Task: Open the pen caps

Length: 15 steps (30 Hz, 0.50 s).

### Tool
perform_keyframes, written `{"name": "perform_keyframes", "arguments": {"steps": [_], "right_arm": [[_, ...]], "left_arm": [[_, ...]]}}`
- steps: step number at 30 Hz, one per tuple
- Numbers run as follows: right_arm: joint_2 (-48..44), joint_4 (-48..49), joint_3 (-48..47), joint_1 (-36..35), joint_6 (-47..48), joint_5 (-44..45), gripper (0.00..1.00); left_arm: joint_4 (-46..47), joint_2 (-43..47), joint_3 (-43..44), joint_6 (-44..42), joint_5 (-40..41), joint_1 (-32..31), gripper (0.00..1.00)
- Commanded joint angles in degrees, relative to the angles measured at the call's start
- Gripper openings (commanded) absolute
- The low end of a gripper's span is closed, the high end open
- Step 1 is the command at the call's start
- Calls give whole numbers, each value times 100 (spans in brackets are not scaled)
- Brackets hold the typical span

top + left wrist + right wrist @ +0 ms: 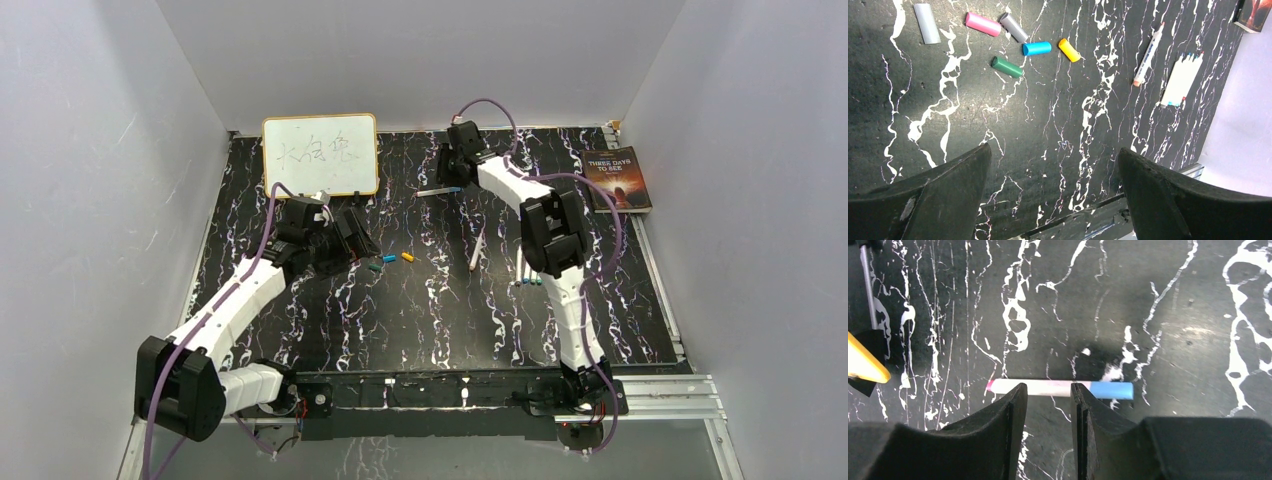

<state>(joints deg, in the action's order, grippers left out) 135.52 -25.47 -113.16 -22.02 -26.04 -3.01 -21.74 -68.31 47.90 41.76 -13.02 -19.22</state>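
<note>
Left end effector (1055, 200): your jaws stand fully apart. One black finger (948, 200) sits in each bottom corner of the wrist view, with only bare counter (1058, 130) between them. Nothing is held.

Past the fingertips, you have loose caps lying in a cluster. The green cap (1007, 66) is nearest, with the loose blue cap (1037, 48) and yellow cap (1069, 50) just behind it, nearly end to end. The pink cap (983, 24) and grey cap (1014, 27) lie farthest, close together. A second grey cylinder (927, 23) lies apart on the left.

To the right, a single pen (1149, 54) lies alone with a pinkish lower end. Near it, a bundle of pens (1182, 80) rests side by side close to the counter's edge.

Right end effector (1048, 390): your jaws stand a slim gap apart and are clamped on nothing. Through the gap you see a capped pen (1058, 388) lying flat on the counter, crosswise to the fingers. The fitted blue cap (1110, 390) is on its right end and its left end is pink. Whether the fingertips touch the barrel, you cannot tell.

From overhead, this arm reaches to the far side, with the whiteboard (320, 155) to its left and a book (618, 180) at the far right corner.
</note>
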Motion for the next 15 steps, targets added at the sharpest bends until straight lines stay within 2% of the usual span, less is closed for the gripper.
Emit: {"name": "perform_keyframes", "arguments": {"steps": [1,7,15], "right_arm": [[267,429,-386,-116,-65,-118,36],[505,153,-383,-174,-5,-330,37],[-548,515,1362,-485,325,-111,36]], "left_arm": [[-183,143,-77,-10,-164,25,97],[-185,162,-129,-7,-199,26,97],[-164,282,-238,59,-225,19,96]]}}
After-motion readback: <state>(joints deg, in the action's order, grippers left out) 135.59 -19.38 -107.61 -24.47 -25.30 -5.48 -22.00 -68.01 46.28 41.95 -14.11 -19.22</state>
